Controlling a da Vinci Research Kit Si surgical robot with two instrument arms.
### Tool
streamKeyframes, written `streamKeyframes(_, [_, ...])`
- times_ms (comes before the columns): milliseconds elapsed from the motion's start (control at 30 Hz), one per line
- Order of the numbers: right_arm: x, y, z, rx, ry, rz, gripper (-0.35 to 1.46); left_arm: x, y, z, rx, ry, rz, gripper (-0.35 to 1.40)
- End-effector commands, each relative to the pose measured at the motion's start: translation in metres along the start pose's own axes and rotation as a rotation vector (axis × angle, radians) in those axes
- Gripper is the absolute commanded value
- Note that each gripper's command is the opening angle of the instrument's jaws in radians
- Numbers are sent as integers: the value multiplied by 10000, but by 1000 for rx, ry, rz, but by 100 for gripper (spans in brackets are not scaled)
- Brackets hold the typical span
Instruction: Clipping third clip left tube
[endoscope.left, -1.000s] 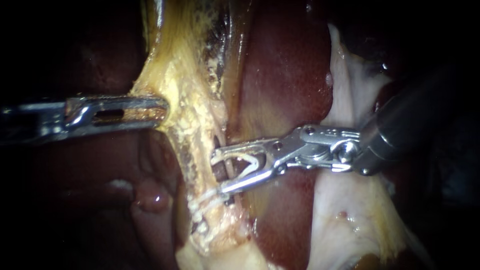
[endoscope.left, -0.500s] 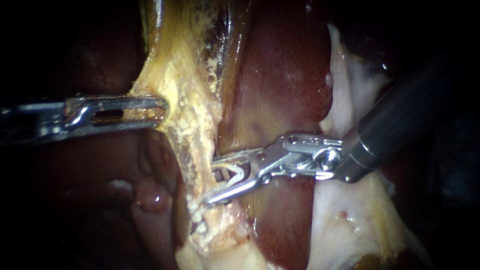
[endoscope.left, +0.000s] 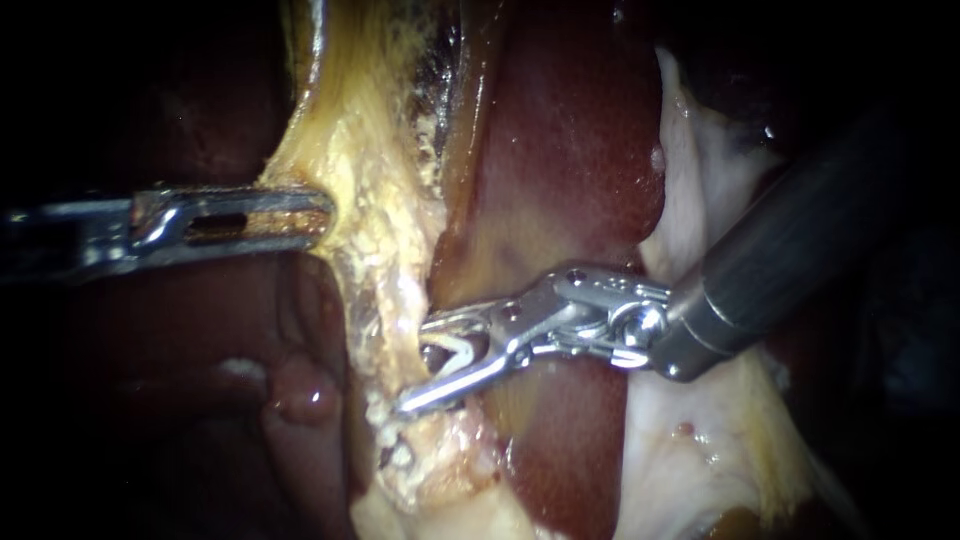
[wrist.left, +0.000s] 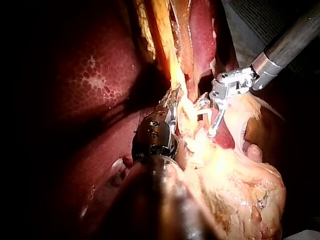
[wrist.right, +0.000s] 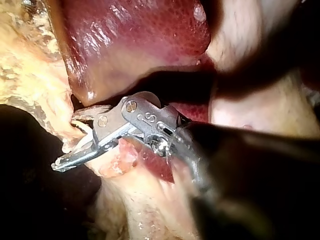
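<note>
Clip (endoscope.left: 458, 348): a pale V-shaped piece, seated in the pincer of my right instrument (endoscope.left: 418, 362). The two halves of that pincer stand apart and bear on the clip from either side.

Position: at the right edge of the yellowish tissue band (endoscope.left: 370, 200), in the lower half of the endoscope view. The pincer tips reach into that band. A small dark patch of tissue shows inside the V. I cannot tell whether it is a tube, nor which one.

My left instrument (endoscope.left: 322, 213) comes in level from the left. Its slotted pincer is pressed together on the left edge of the same band, higher up and well apart from the clip.

Dark red liver (endoscope.left: 560, 150) lies behind the right instrument, between the band and the pale tissue (endoscope.left: 700, 180) further right.

The right wrist view agrees: there is a gap between the pincer halves, and the clip's white legs lie within it.
</note>
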Motion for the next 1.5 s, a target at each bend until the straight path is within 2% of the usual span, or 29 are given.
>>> streamKeyframes(33, [0,0,1,7,7,6,53,1,0,1,-1,-1,0,-35])
streamKeyframes(400, [0,0,1,115,56,37,52,-1,12,4,-4,-3,2,-35])
streamKeyframes(633, [0,-1,0,149,76,39,52,-1,27,8,-13,-5,5,-35])
streamKeyframes(733, [-1,-2,-1,158,72,38,51,1,30,10,-16,-1,7,-35])
streamKeyframes(1067, [0,2,14,159,70,41,51,3,23,15,-22,-5,5,-35])
streamKeyframes(1500, [9,15,16,89,108,48,51,7,12,15,-23,-2,1,-35])
